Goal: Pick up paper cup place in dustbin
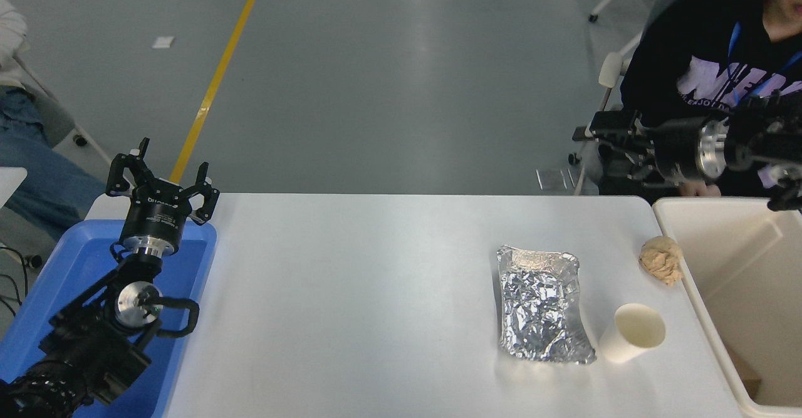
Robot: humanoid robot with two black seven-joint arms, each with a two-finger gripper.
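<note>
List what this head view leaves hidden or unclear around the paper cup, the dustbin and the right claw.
- Dustbin: cut off by the right and bottom edges, so its full extent and contents are unseen.
- Right claw: dark against a person's black top; open or shut is unclear.
- Paper cup: stands upright on the table; its base and far wall are hidden.
- Left claw, parked over the blue tray, hides part of it.

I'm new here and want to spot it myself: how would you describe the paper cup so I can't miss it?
Start at the big cream dustbin at the white table's right edge. Just left of it, nearer the camera, the paper cup stands beside the silver foil tray. It is smooth, white and open-topped, unlike the crumpled tan paper ball farther back.
</note>
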